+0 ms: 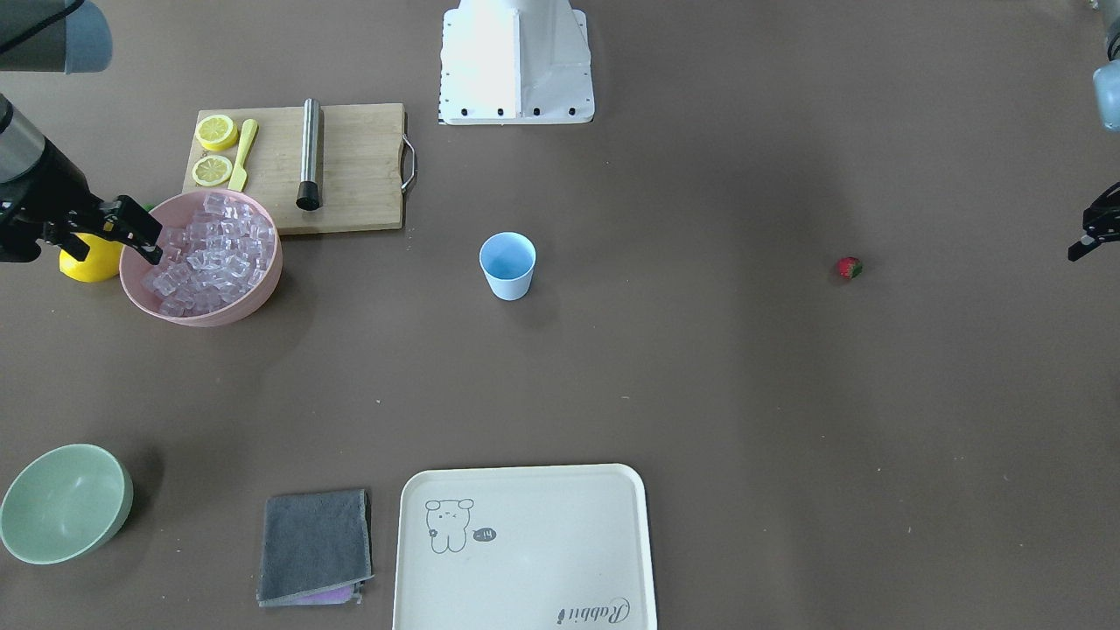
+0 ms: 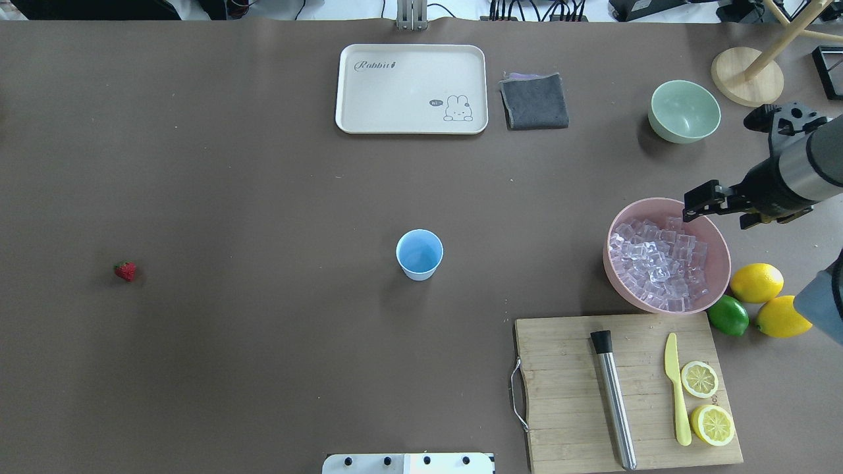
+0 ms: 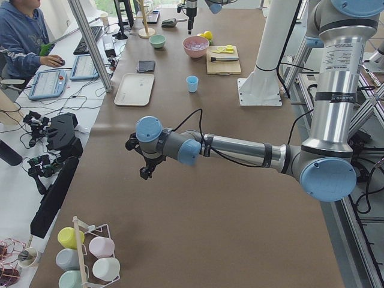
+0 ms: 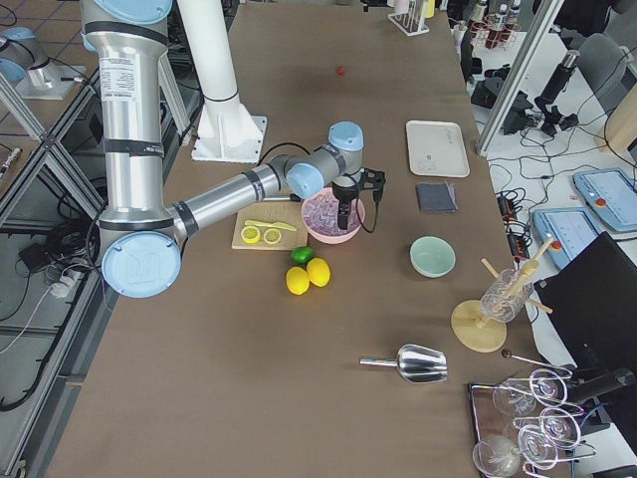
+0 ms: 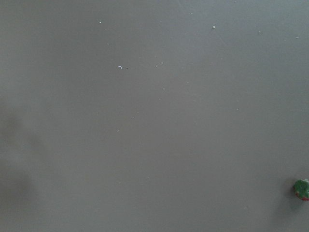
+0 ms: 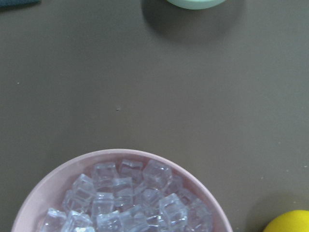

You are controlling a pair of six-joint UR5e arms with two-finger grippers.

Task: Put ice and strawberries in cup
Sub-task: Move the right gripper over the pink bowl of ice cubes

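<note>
cup (image 1: 508, 282) upright, mouth upward

Piled ice (image 2: 658, 263), upright blue cup (image 2: 419, 254), lone strawberry (image 2: 124, 270)

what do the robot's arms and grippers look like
The left arm and right arm are silver tubes, light-blue joint caps, a white printed label on the upright section. Black cables loop near the wrists. The left gripper and right gripper are black.

I get even, soft overhead light with short, faint shadows. The white robot base (image 1: 516, 52) at 12 o'clock blows out in the front view. Left wrist feed is dim and soft, strawberry (image 5: 302, 189) at 4 o'clock blurred. Ice (image 6: 130, 203) glints, reasonably sharp.
</note>
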